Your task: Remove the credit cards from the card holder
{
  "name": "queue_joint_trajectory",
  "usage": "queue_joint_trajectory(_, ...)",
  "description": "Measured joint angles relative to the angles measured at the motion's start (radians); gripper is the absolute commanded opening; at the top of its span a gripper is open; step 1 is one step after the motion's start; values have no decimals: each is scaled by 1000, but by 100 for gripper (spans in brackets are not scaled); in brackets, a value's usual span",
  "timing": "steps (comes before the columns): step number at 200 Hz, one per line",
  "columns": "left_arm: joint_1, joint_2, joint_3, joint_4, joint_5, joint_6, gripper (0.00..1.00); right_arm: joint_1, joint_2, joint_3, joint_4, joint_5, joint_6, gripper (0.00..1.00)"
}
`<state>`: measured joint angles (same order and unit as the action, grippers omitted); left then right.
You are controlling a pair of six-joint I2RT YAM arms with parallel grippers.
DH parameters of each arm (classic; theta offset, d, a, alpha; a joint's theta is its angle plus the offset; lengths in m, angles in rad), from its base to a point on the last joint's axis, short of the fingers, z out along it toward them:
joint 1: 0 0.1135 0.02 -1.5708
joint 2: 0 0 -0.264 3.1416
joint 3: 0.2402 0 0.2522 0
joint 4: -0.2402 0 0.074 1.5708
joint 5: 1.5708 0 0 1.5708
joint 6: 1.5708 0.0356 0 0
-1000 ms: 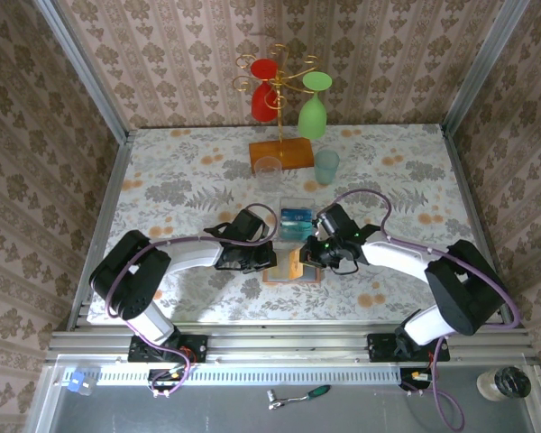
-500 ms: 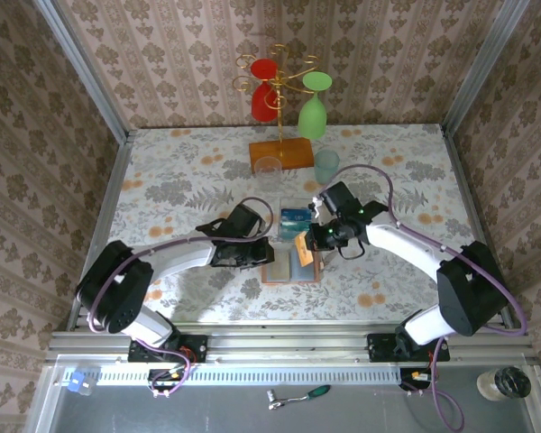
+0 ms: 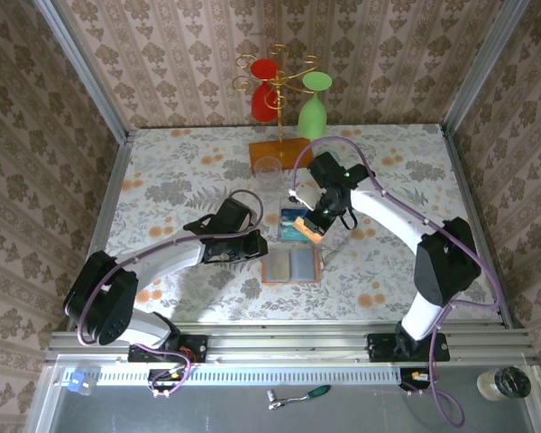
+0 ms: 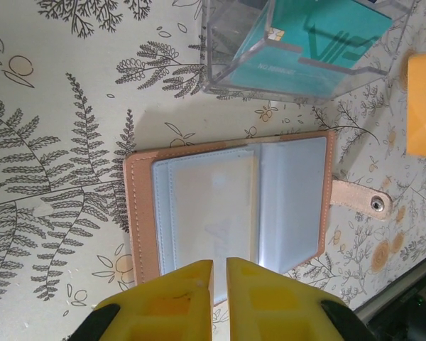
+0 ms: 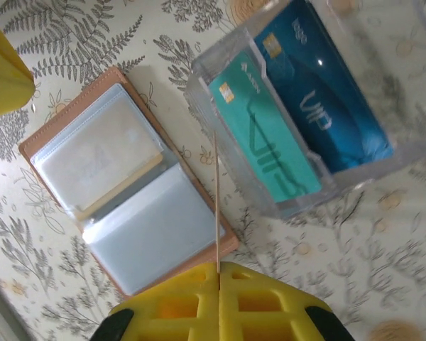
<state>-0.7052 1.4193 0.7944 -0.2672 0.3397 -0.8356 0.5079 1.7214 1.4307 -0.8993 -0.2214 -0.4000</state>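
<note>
Right gripper (image 5: 218, 273) pinching a tan-orange card (image 3: 308, 227) edge-on above the clear plastic box (image 5: 355, 153), teal card (image 5: 270, 135) and blue card (image 5: 326, 106) lying inside. Left gripper (image 4: 219, 273), fingers nearly together, gripping nothing, hovering over the open card holder (image 4: 227, 206) lying flat on the table (image 3: 171, 180).

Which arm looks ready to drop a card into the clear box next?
The right. Its gripper pinches a card edge-on beside the clear box. The left gripper holds nothing, over the card holder.
</note>
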Motion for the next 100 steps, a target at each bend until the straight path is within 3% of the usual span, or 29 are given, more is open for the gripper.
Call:
queue_joint_trajectory(40, 0, -29, -27, 0, -8, -1, 13, -5, 92, 167, -111, 31, -222, 0)
queue_joint_trajectory(100, 15, -35, -49, -2, -19, -2, 14, -33, 308, 515, -265, 44, -364, 0)
